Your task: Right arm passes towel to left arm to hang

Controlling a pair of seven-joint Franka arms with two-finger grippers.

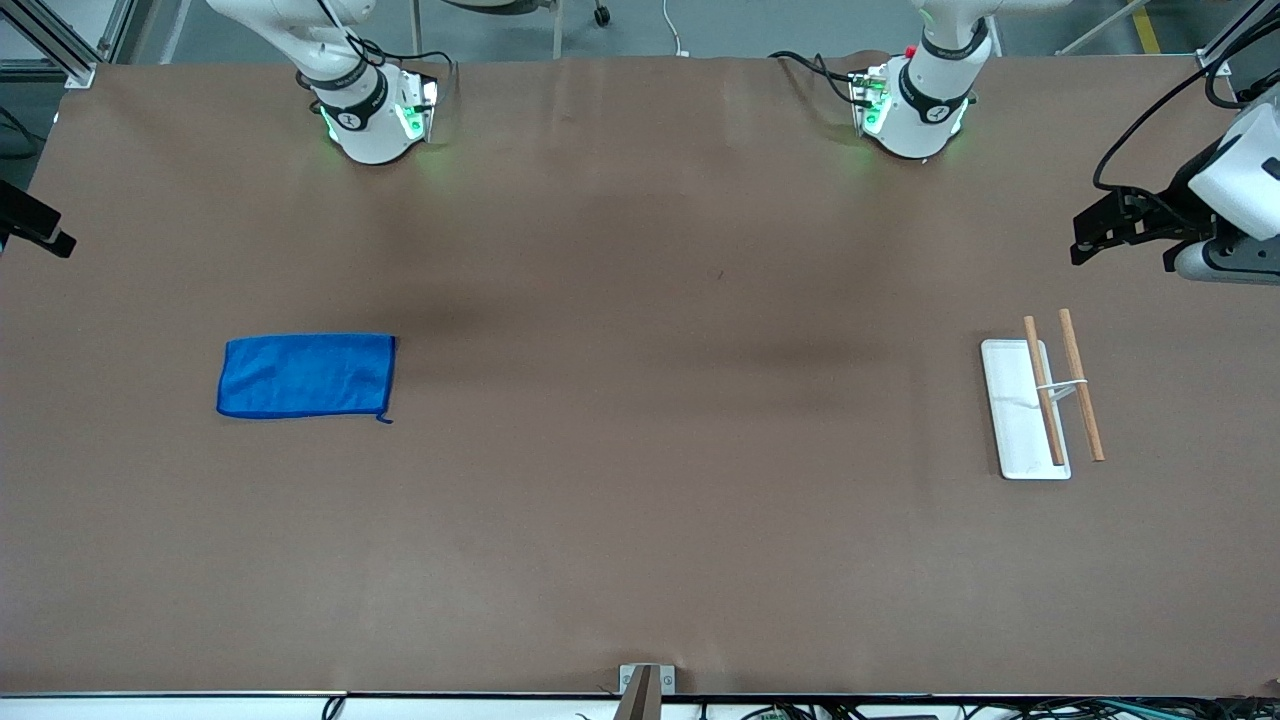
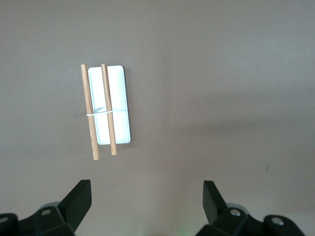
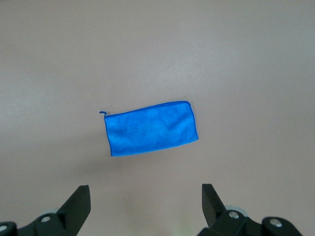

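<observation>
The blue towel [image 1: 305, 375] lies flat on the brown table toward the right arm's end, with a thread tail at one corner. It also shows in the right wrist view [image 3: 151, 129]. My right gripper [image 3: 145, 191] is open and empty, high over the table beside the towel; only its dark tip shows at the edge of the front view [image 1: 45, 232]. My left gripper [image 2: 146, 189] is open and empty, up in the air near the left arm's end of the table [image 1: 1092, 235], over bare table beside the rack.
A rack stands toward the left arm's end: a white base [image 1: 1012, 430] carrying two wooden rods [image 1: 1081, 385] joined by a thin white wire. It also shows in the left wrist view [image 2: 118, 98]. A metal bracket [image 1: 645, 682] sits at the table's near edge.
</observation>
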